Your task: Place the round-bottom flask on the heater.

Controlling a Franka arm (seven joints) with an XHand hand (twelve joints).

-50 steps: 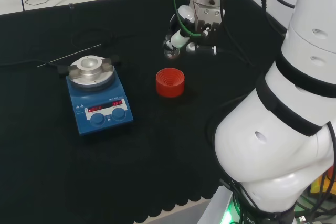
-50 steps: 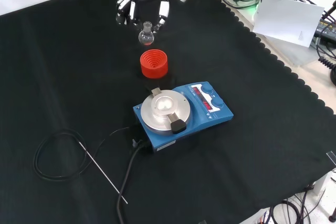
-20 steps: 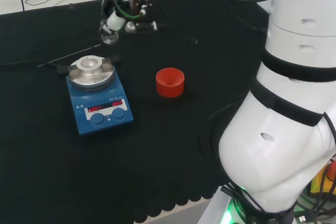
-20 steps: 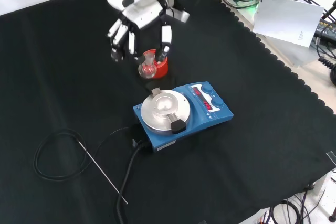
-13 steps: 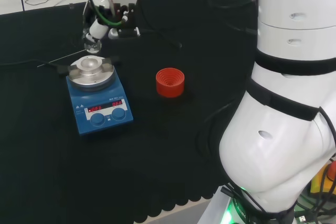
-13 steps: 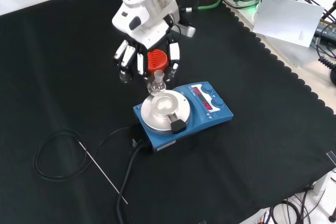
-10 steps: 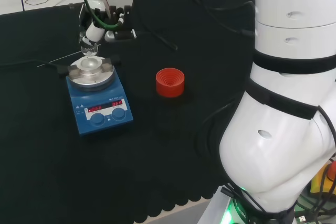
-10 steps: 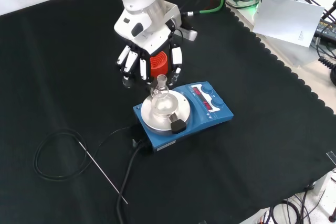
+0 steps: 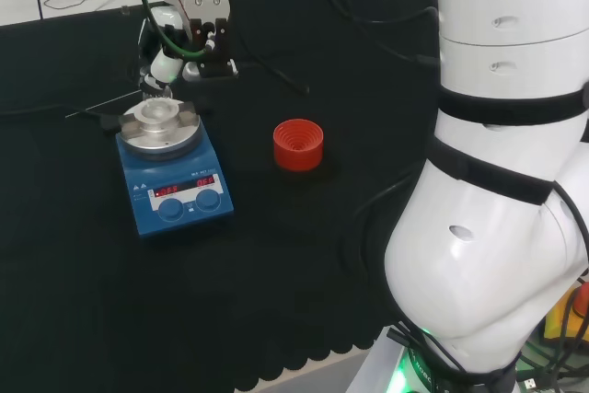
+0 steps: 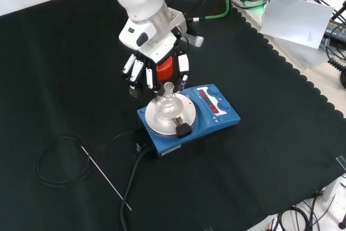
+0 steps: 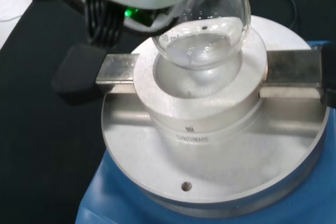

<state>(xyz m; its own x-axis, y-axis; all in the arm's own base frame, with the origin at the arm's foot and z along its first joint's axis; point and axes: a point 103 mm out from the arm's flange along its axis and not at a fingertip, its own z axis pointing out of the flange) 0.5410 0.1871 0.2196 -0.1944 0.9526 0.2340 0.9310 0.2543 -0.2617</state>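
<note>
A clear round-bottom flask [image 10: 166, 103] hangs upright with its bulb [image 11: 206, 31] just above the well of the heater's silver block [image 11: 202, 114]. The heater [image 10: 215, 113] is a blue box with a round silver plate [image 9: 162, 128] and a red display. Above the flask the black and white hand [image 10: 153, 64] comes down, its fingers and thumb curled round the flask's neck. In the head view the hand [image 9: 171, 51] hangs over the heater [image 9: 175, 187].
A red ribbed stand [image 9: 298, 144] sits to the right of the heater in the head view, partly behind the hand in the front view [image 10: 164, 71]. A thin rod [image 10: 106, 176] and a black cable loop [image 10: 53, 162] lie near the heater's plug side.
The hand has carried the flask from beside the red stand to over the heater, so the bulb now hangs just above the block's well.
</note>
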